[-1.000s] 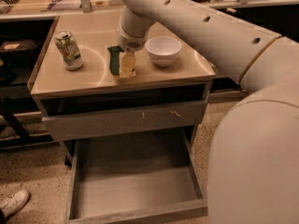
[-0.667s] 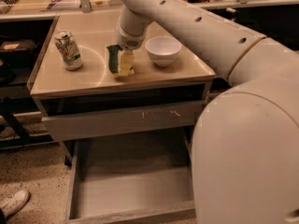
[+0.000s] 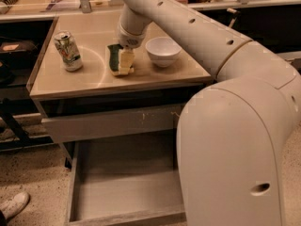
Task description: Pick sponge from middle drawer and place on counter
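The sponge (image 3: pixel 114 59), dark green face to the left and my gripper's yellowish fingers to the right, stands on its edge on the beige counter (image 3: pixel 150 76) between a can and a bowl. My gripper (image 3: pixel 126 55) comes down from above and sits right at the sponge's top and right side; the wrist hides how it meets the sponge. The middle drawer (image 3: pixel 122 187) is pulled open below, its grey floor bare. My arm's big elbow covers the drawer's right part.
A drink can (image 3: pixel 68 51) stands left of the sponge and a white bowl (image 3: pixel 162 51) to its right. A grey drawer front with pale scratches (image 3: pixel 113 124) is above the open drawer. A long shelf (image 3: pixel 56 4) runs behind. A shoe (image 3: pixel 14 205) is at bottom left.
My arm's elbow has swung left and now covers more of the drawer's right side. The gripper and the sponge stay in the same spot on the counter.
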Robot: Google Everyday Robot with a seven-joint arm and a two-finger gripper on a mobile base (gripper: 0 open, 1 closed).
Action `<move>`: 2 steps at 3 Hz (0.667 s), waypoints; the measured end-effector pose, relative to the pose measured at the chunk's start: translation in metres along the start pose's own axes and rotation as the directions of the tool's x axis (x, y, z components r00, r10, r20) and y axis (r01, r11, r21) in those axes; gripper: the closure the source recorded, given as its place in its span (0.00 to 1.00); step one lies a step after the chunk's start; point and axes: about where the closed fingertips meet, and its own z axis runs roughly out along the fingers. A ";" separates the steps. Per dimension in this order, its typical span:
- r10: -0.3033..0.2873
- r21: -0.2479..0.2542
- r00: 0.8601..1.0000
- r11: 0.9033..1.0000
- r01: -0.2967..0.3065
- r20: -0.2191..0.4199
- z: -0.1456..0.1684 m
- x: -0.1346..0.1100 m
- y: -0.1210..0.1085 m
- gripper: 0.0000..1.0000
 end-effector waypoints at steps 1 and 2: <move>0.000 0.000 1.000 1.000 0.000 0.000 0.000 0.000 0.000 0.58; 0.000 0.000 1.000 1.000 0.000 0.000 0.000 0.000 0.000 0.36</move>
